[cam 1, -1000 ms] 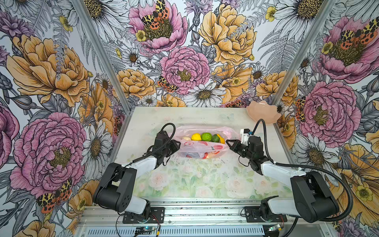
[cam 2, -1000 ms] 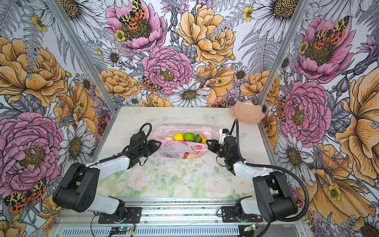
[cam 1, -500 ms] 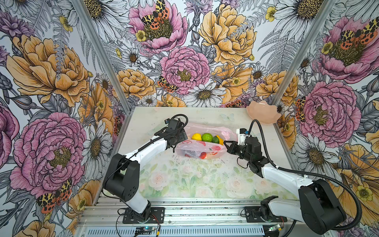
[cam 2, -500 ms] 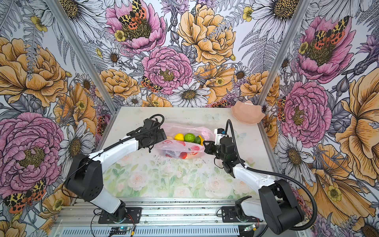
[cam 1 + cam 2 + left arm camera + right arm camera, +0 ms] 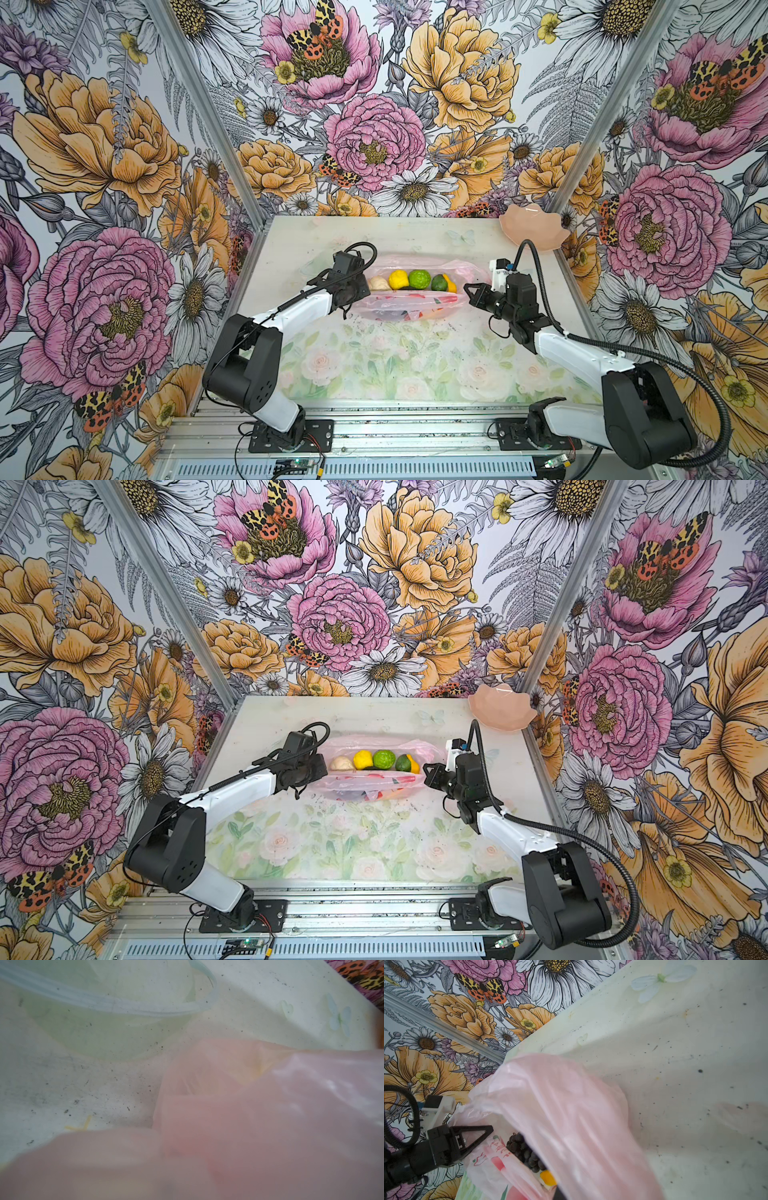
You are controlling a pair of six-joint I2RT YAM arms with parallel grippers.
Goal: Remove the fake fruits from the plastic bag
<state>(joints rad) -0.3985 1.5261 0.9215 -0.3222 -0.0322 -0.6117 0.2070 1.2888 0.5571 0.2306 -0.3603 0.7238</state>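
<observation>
Left claw (image 5: 358, 292) clenched on one end of thin translucent pink plastic bag (image 5: 399, 308), right claw (image 5: 467, 289) shut but empty beside opposite end, small plastic fake fruits (image 5: 418, 279) bagged between both claws.

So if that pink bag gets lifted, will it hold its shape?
Probably not: the plastic bag looks thin and crinkled, so it should sag. The round lime inside would likely roll about. Being see-through film, the bag itself seems light.

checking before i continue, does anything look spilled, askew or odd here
Nothing spilled: the small plastic fruits lie inside the thin translucent pink plastic bag. Only dark specks scattered on the pale floral tabletop look unclean.
</observation>
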